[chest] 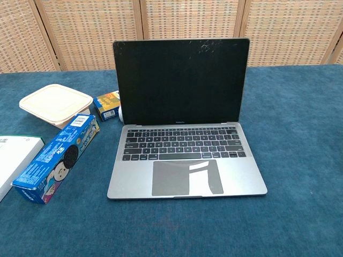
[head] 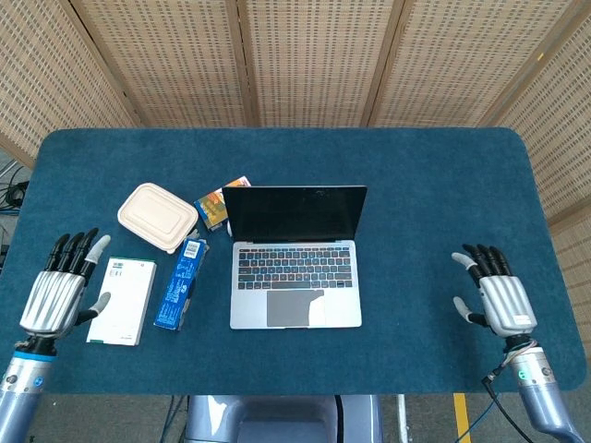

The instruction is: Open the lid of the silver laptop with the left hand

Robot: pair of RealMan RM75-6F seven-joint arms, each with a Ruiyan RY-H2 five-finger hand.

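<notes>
The silver laptop [head: 295,286] [chest: 185,160] sits mid-table with its lid upright and its dark screen [head: 295,212] [chest: 181,80] facing me. My left hand [head: 57,293] hovers at the table's near left edge, fingers spread, holding nothing, well away from the laptop. My right hand [head: 499,297] hovers at the near right edge, also spread and empty. Neither hand shows in the chest view.
Left of the laptop lie a blue cookie box [head: 181,282] [chest: 56,158], a white booklet box [head: 122,288] [chest: 12,160], a beige lidded container [head: 157,216] [chest: 56,103] and a small yellow-blue box [head: 218,205] [chest: 108,104]. Woven screens stand behind the blue table [head: 434,194].
</notes>
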